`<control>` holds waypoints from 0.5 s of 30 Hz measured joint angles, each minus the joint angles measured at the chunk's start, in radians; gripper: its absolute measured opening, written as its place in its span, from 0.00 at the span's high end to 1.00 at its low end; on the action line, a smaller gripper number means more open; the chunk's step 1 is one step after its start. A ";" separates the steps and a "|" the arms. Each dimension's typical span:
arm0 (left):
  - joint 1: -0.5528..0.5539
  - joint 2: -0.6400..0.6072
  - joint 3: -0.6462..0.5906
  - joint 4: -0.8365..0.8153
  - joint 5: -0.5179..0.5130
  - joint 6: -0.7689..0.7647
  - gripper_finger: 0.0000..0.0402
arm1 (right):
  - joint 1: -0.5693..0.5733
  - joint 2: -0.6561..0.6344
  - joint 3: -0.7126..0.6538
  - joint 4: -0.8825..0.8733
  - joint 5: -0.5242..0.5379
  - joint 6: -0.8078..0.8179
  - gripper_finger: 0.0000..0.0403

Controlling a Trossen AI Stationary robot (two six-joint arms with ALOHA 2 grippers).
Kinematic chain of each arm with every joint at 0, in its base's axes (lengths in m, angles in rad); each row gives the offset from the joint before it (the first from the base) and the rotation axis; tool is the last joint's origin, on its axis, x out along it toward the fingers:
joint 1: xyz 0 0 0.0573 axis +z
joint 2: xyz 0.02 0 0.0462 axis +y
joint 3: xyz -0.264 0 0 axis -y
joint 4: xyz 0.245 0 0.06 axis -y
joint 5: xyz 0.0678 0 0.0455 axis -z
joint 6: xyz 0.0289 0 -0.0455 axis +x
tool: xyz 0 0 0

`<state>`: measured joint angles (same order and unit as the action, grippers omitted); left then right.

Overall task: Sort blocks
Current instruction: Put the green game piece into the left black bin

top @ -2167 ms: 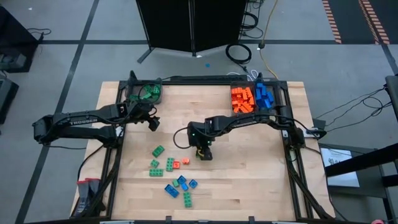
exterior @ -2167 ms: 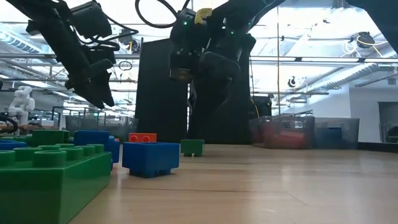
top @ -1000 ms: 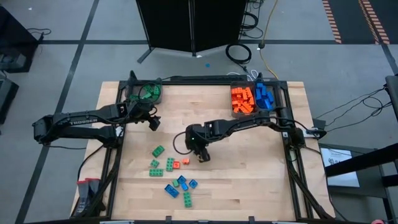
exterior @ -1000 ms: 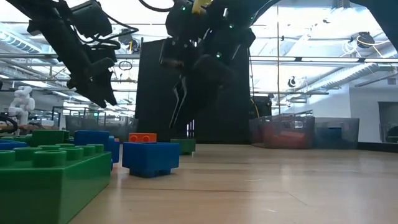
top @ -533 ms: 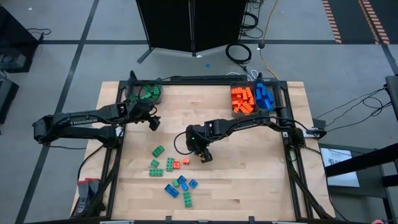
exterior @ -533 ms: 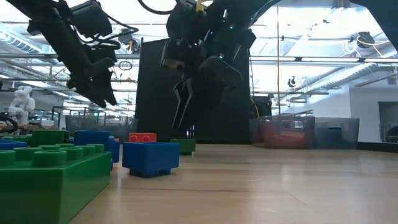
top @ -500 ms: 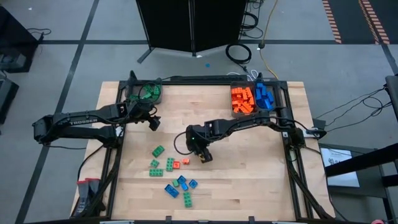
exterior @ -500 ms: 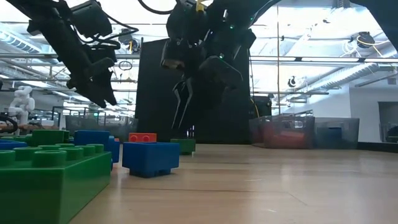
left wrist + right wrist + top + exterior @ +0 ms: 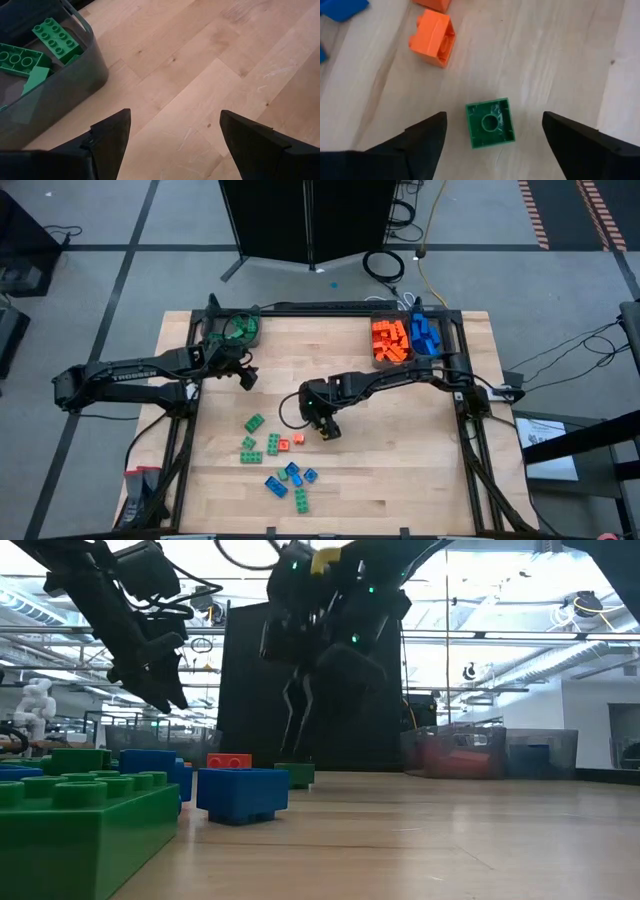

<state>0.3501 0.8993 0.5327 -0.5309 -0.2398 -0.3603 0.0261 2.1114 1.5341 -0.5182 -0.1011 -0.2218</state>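
Note:
A small green block (image 9: 489,123) lies on the wooden table with its hollow underside up, also seen in the low view (image 9: 295,775). My right gripper (image 9: 492,150) hangs open above it near the table's middle (image 9: 322,430), one finger on either side and clear of it. An orange block (image 9: 433,38) lies just beyond. More loose green (image 9: 254,423), orange (image 9: 291,442) and blue (image 9: 290,475) blocks lie toward the near edge. My left gripper (image 9: 243,377) stands open over bare wood beside the grey bin of green blocks (image 9: 232,330).
Grey bins with orange blocks (image 9: 389,340) and blue blocks (image 9: 425,335) stand at the far right. The green bin's wall (image 9: 95,70) is close to my left gripper. A black frame (image 9: 330,308) runs around the table. Bare wood lies right of the middle.
My right gripper has spread its fingers wider above the green block and has kept its place. The block has shifted a little to the left in the low view.

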 joint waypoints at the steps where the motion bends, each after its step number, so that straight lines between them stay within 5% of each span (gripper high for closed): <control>1: 0.000 0.000 0.000 0.000 0.000 0.000 0.24 | -0.001 0.011 0.000 -0.005 -0.002 0.000 0.21; 10: 0.000 0.000 0.000 0.003 0.000 0.000 0.24 | -0.001 0.071 0.001 0.012 0.005 0.012 0.26; 15: 0.000 0.000 0.000 0.008 -0.005 0.000 0.24 | 0.000 0.073 0.001 0.014 0.014 0.026 0.39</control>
<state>0.3503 0.8993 0.5327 -0.5228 -0.2448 -0.3599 0.0265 2.1840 1.5352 -0.5041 -0.0875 -0.1955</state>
